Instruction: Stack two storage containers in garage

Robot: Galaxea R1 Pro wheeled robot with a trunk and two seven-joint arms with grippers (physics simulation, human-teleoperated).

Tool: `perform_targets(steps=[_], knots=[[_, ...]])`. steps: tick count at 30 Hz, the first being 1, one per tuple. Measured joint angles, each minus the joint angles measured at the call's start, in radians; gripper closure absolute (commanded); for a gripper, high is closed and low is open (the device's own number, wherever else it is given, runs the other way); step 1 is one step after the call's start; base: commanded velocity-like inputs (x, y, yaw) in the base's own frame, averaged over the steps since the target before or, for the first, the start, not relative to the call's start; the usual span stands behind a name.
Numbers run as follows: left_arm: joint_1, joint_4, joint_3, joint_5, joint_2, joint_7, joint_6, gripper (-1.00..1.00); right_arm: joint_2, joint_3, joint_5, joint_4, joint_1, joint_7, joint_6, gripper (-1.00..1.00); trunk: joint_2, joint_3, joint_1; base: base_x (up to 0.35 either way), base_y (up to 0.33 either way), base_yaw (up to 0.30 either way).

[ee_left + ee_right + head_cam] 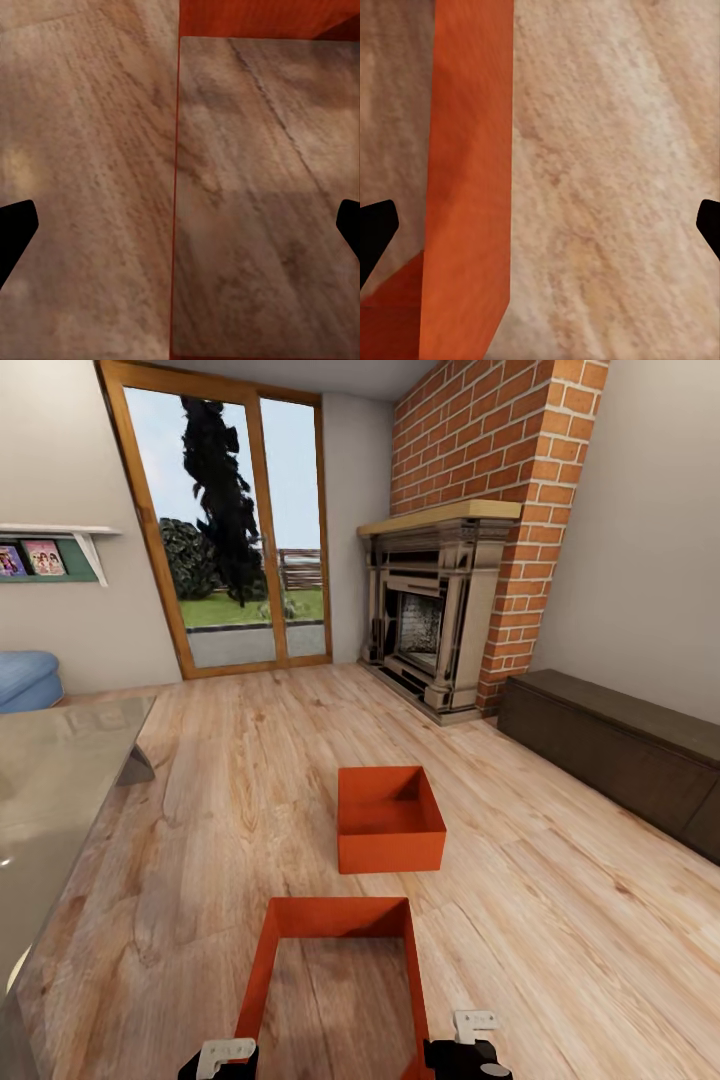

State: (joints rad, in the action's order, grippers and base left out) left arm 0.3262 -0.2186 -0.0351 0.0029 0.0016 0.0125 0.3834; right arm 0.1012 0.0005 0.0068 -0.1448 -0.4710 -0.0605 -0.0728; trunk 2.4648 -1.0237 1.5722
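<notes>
Head view: two orange-red bins are seen on the wood floor [560,920] of the living room. The far bin [390,818] sits in the open, between the near bin and the brick fireplace [440,615], its solid orange bottom visible. The near bin [335,980] lies closer to the robot than the far one, apart from it; wood grain is seen inside its walls, so its bottom cannot be made out. Beside the near bin, at its left, a glass-topped table [50,800] is seen. A dark low cabinet [620,750] stands along the wall right of the fireplace. A glass door [235,520] with a wood frame is left of the fireplace, and a wall shelf [55,550] with pictures plus a blue sofa edge [25,678] are further left.

The left gripper [230,1057] is placed at the near bin's left wall, the right gripper [468,1052] at its right wall.

Left wrist view: the left gripper [180,232] is spread wide, both fingertips [15,225] dark at the frame edges, with the near bin's thin wall [177,187] running between them, untouched.

Right wrist view: the right gripper [540,232] is likewise spread, fingertips [375,225] well apart, with the near bin's wall [469,180] between them, nearer one finger, not gripped.
</notes>
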Motion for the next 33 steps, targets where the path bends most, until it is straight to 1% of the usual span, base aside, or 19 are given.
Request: perform_targets(steps=[13,23,26,27,33], knots=[[0.0,0.0,0.0,0.0,0.009,0.0,0.0,-1.0,0.0,0.001,0.0,0.0,0.0,0.0,0.0,-1.0,0.0,0.0,0.0,0.0,0.0,0.0],[0.0,0.0,0.0,0.0,0.009,0.0,0.0,-1.0,0.0,0.001,0.0,0.0,0.0,0.0,0.0,-1.0,0.0,0.0,0.0,-0.004,0.002,0.0],[0.0,0.0,0.0,0.0,0.009,0.0,0.0,-1.0,-0.001,-0.007,0.003,-0.01,0.0,-0.004,0.0,-1.0,0.0,0.0,0.004,-0.086,0.053,0.0],[0.0,0.0,0.0,0.0,0.009,0.0,0.0,-1.0,0.0,-0.001,-0.001,0.002,0.001,0.001,-0.001,-1.0,0.0,0.0,0.009,-0.1,0.069,0.0],[0.0,0.0,0.0,0.0,0.009,0.0,0.0,-1.0,0.0,-0.001,-0.001,0.003,0.001,0.001,-0.001,-1.0,0.0,0.0,0.009,-0.049,0.034,0.0]])
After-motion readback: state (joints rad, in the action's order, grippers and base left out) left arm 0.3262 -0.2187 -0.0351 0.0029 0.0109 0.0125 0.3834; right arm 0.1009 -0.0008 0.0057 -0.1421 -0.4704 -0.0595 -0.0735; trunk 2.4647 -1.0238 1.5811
